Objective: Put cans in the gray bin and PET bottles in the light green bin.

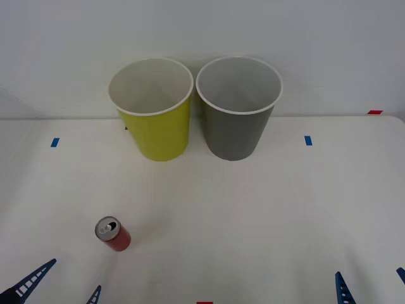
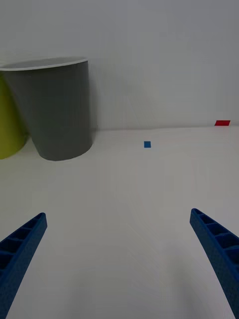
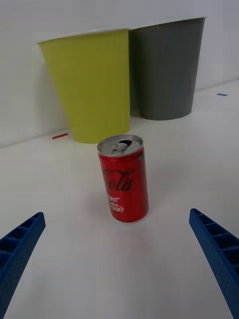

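Note:
A small red can (image 1: 113, 234) with a silver top stands upright on the white table at the near left. My left gripper (image 1: 63, 288) is open just short of it, and the can (image 3: 123, 179) is centred ahead of its blue fingers (image 3: 20, 246). The light green bin (image 1: 161, 133) and the gray bin (image 1: 234, 136) stand side by side at the back, touching or nearly so, and both look empty. My right gripper (image 1: 372, 288) is open at the near right, with the gray bin (image 2: 57, 109) far ahead of it. PET bottles are out of view.
A white wall rises right behind the bins. Blue tape marks (image 1: 55, 142) (image 1: 308, 140) lie on the table left and right of the bins, and a red mark (image 1: 374, 112) sits at the far right edge. Bare table lies between the can and the bins.

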Tool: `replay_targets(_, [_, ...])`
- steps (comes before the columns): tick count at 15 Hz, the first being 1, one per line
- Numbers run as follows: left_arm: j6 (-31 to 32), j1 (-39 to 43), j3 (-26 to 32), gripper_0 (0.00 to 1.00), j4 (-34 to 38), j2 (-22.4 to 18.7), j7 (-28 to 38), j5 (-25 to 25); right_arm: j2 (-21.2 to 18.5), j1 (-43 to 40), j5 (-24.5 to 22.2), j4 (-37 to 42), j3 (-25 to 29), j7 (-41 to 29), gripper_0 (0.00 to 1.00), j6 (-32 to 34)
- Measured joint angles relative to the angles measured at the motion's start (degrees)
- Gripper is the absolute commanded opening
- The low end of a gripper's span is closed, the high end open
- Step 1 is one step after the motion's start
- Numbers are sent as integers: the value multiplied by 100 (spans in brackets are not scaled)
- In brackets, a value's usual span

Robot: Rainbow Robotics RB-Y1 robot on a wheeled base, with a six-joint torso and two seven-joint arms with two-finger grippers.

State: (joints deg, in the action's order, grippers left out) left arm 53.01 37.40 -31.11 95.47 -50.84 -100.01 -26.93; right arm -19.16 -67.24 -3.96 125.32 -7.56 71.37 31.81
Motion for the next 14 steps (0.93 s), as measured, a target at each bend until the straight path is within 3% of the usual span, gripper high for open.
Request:
replay_targets(4, [16,-786,-511,100,-398,-195,192,-192,0,0,0,0,0,0,100,0])
replay_targets(14, [32,-2717,-1844,100,-1287,-240,513,-665,0,0,-1,1,0,0,100,0])
